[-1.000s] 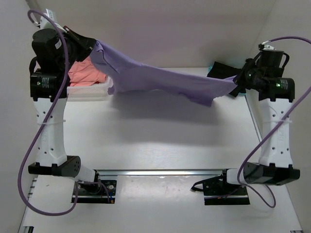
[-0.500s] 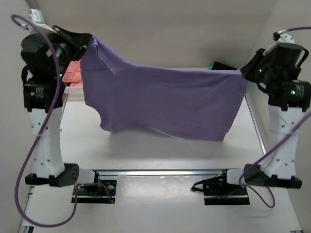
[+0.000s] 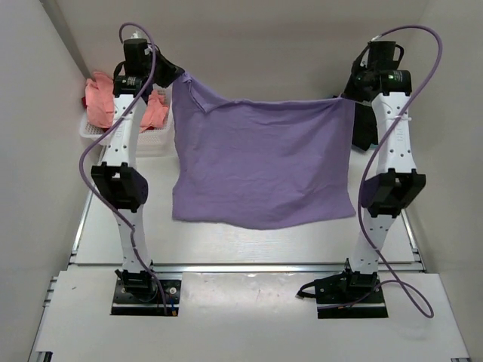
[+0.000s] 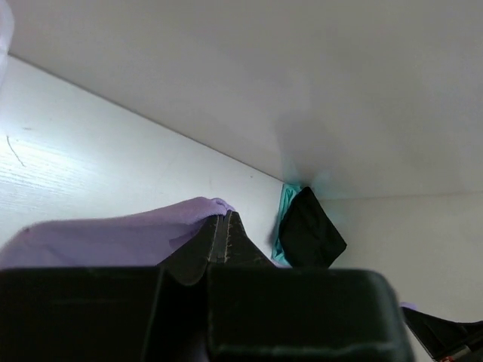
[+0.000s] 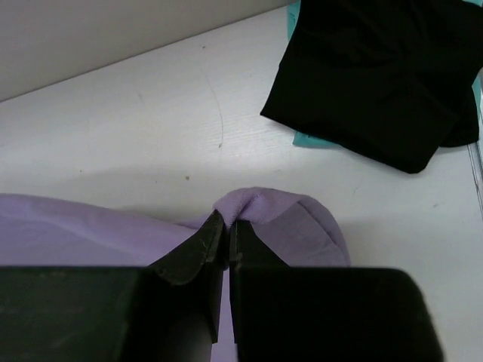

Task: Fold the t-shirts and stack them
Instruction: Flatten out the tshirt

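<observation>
The lavender-purple t-shirt [image 3: 260, 162] hangs spread out between both raised arms, its lower hem near the table. My left gripper [image 3: 179, 78] is shut on the shirt's top left corner, and the left wrist view shows purple cloth [image 4: 113, 237] pinched at my left gripper [image 4: 220, 217]. My right gripper [image 3: 346, 96] is shut on the top right corner; purple cloth [image 5: 302, 222] bunches around the right gripper [image 5: 228, 220]. Salmon-pink t-shirts [image 3: 102, 102] lie in the basket at the back left. A black t-shirt [image 5: 385, 75] lies on a teal one [image 5: 313, 140] at the back right.
The white lattice basket [image 3: 121, 139] stands at the back left by the wall. Walls close in at the back and both sides. The black shirt [image 4: 308, 237] and the teal shirt [image 4: 284, 207] also appear in the left wrist view, by the back wall.
Both arms have stretched down and back, lowering the purple shirt as a flat hanging sheet. The grips on the two corners have stayed shut.
</observation>
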### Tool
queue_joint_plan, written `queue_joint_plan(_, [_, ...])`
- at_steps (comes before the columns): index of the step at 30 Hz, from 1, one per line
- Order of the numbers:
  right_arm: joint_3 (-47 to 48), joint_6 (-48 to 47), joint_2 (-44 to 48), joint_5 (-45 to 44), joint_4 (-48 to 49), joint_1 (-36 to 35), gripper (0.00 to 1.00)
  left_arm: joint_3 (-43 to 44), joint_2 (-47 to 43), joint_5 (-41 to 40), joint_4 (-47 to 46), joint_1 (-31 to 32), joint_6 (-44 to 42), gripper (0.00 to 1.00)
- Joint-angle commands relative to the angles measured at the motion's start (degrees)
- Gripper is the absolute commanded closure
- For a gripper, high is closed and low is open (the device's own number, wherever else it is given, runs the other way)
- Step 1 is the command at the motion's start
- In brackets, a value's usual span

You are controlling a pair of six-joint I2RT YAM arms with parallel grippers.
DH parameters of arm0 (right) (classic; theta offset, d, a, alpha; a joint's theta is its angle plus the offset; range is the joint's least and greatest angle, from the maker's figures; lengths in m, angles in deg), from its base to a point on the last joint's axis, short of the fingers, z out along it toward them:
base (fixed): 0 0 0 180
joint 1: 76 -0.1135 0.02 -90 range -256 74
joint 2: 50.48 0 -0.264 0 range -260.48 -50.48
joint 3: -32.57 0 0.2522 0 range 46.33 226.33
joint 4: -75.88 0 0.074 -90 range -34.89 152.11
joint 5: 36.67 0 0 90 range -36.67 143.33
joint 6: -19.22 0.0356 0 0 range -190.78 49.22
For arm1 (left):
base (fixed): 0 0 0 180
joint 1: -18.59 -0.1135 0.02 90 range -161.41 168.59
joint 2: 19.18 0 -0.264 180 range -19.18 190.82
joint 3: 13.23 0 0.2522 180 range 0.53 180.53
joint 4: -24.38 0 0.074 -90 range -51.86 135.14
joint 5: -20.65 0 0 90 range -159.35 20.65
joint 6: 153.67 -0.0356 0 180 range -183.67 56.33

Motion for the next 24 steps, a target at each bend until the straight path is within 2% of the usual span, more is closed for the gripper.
queue_joint_plan(1, [8.8, -0.8, -0.4, 0.0, 5.4, 0.3, 1.00, 6.6, -0.1, 5.2, -2.2, -1.8, 3.8, 1.00])
queue_joint_plan(6, [12.5, -1.9, 4.0, -2.9, 8.1, 0.5, 1.00, 1.6, -8.5, 2.2, -10.6, -2.3, 6.4, 1.00])
queue_joint_plan(8, [11.9, -1.6, 6.4, -2.8, 8.7, 1.0, 1.00, 1.4, -10.5, 6.9, -12.5, -3.4, 10.1, 1.00])
queue_joint_plan(9, [12.2, -1.0, 7.5, -2.9, 8.6, 1.5, 1.00, 2.0, -10.7, 7.8, -11.9, -6.1, 11.7, 1.00])
queue_joint_plan(11, [9.6, -0.1, 8.5, -1.5, 8.8, 2.8, 1.00, 3.9, -11.7, 8.0, -8.6, -6.3, 10.3, 1.00])
queue_joint_plan(13, [6.1, 1.7, 9.9, 0.5, 8.2, 4.1, 1.00, -0.1, -15.9, 6.7, -6.8, -5.7, 6.8, 1.00])
queue_joint_plan(15, [0.8, 1.5, 11.5, 2.5, 7.4, 4.4, 1.00, -11.1, -20.7, 7.4, -8.7, -4.9, 6.4, 1.00])
queue_joint_plan(17, [-3.0, 1.7, 12.6, 2.8, 6.6, 3.8, 1.00, -17.9, -25.0, 6.4, -9.0, -4.4, 5.1, 1.00])
queue_joint_plan(19, [-8.0, 0.8, 14.4, 2.4, 6.4, 2.4, 1.00, -23.7, -30.5, 5.0, -8.6, -1.2, 3.0, 1.00])
queue_joint_plan(21, [-14.7, 0.1, 17.9, 2.6, 6.9, 1.9, 1.00, -34.5, -35.0, 5.0, -8.0, -0.8, 2.0, 1.00])
queue_joint_plan(22, [-20.1, 0.1, 20.4, 2.5, 7.3, 0.7, 1.00, -37.5, -38.9, 5.4, -9.1, -0.4, 2.2, 1.00])
queue_joint_plan(24, [-34.3, -0.4, 24.6, 2.9, 9.9, -0.4, 1.00, -53.0, -45.3, 5.8, -10.8, -0.8, 3.1, 1.00])
